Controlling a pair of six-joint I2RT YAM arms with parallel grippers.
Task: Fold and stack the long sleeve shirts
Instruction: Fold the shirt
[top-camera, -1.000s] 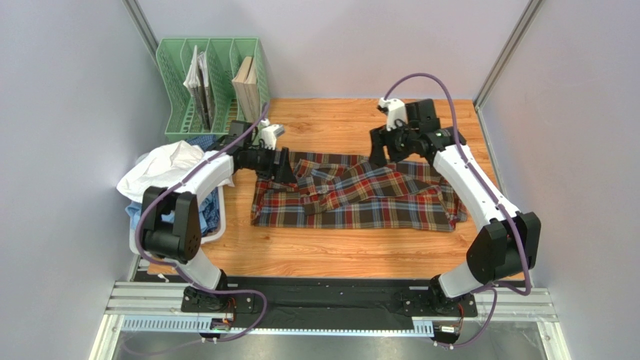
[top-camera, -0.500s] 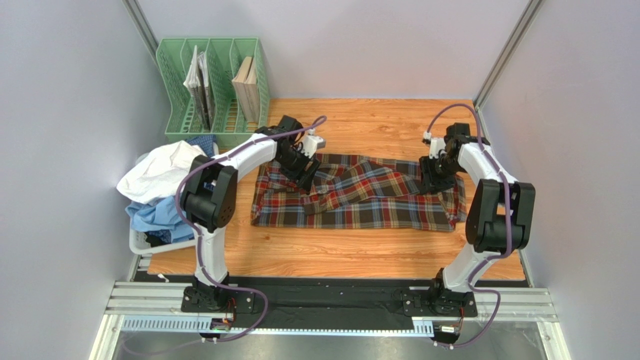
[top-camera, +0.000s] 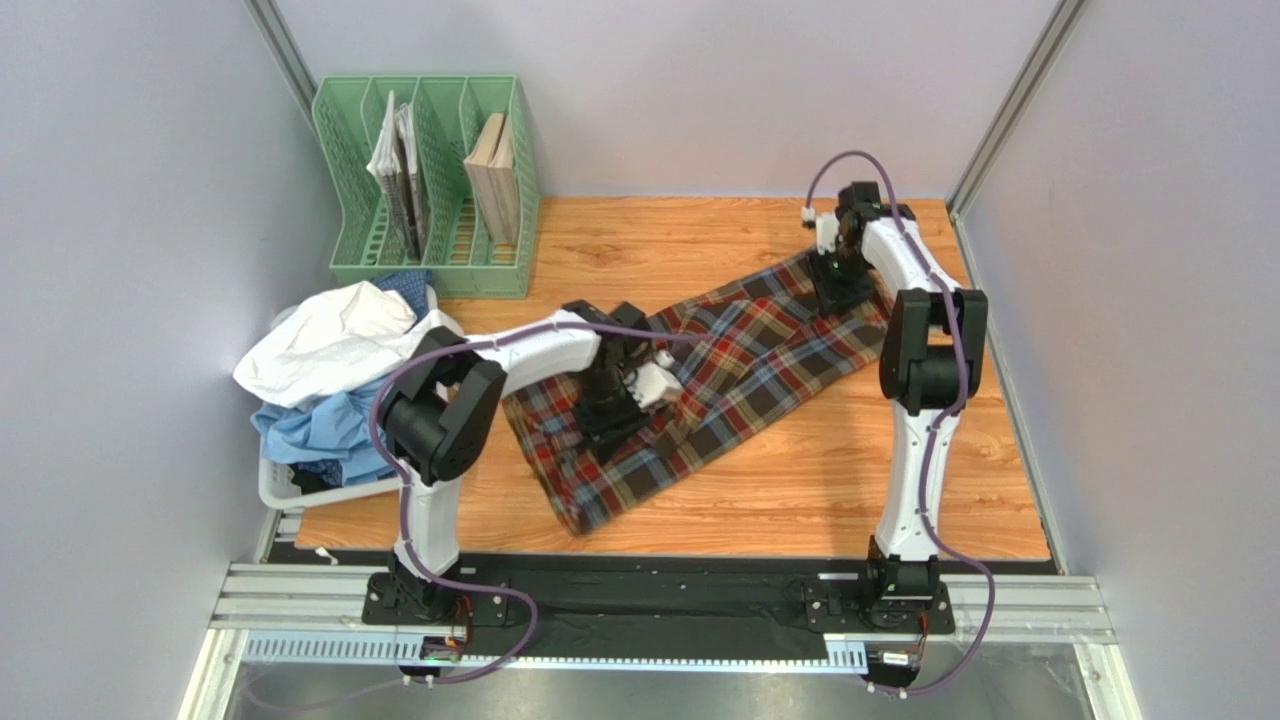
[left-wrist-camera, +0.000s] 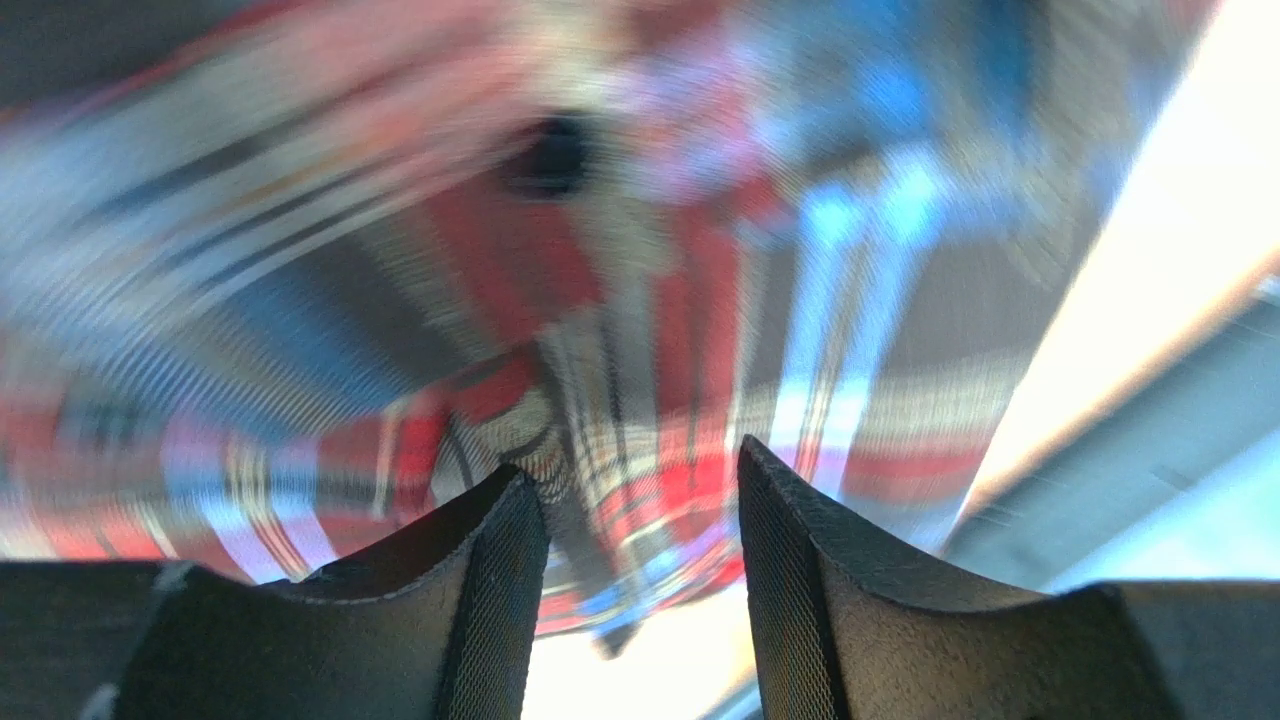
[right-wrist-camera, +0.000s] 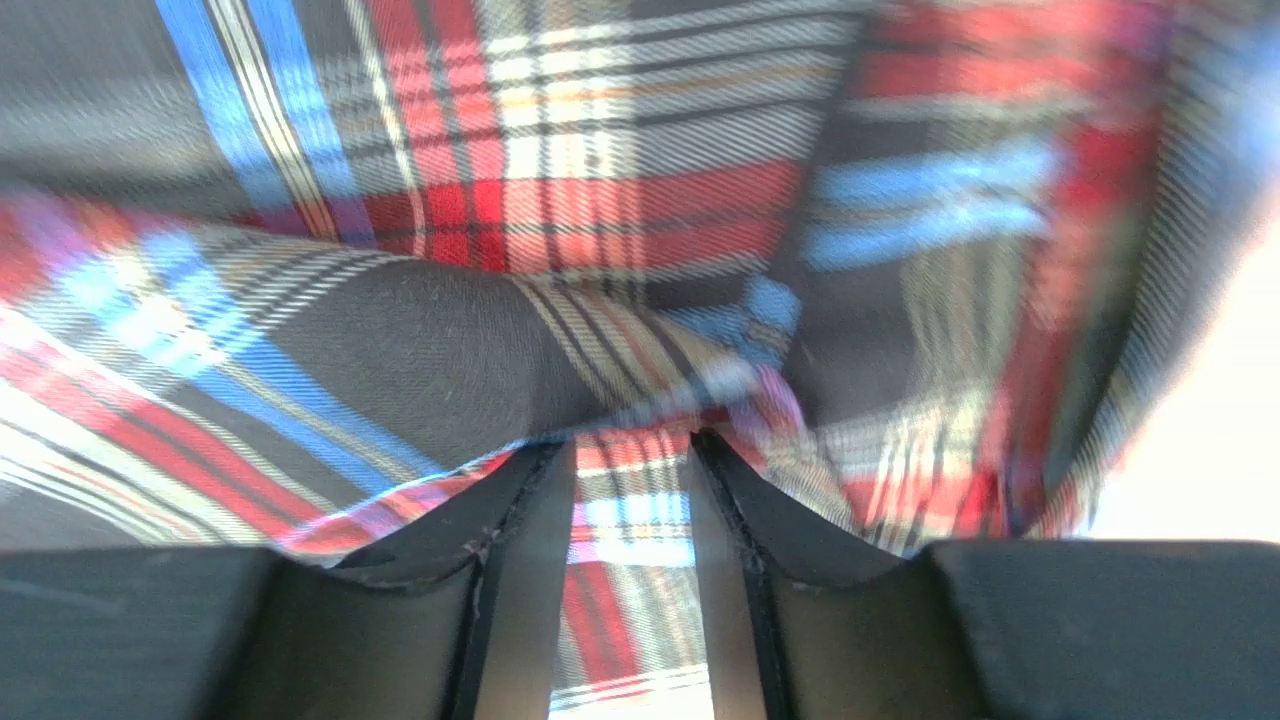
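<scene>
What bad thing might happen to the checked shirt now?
The right pincer is still part open on the tartan shirt, so the cloth may slip away. The left pincer straddles bunched cloth mid-shirt, so the fold might come out crooked.

We take this for a robot lab booth: plain grey walls (top-camera: 135, 225) and metal corner posts (top-camera: 278, 53) enclose a wooden table (top-camera: 706, 240). Two robot arms (top-camera: 920, 435) stand bolted to an aluminium rail (top-camera: 661, 608).
</scene>
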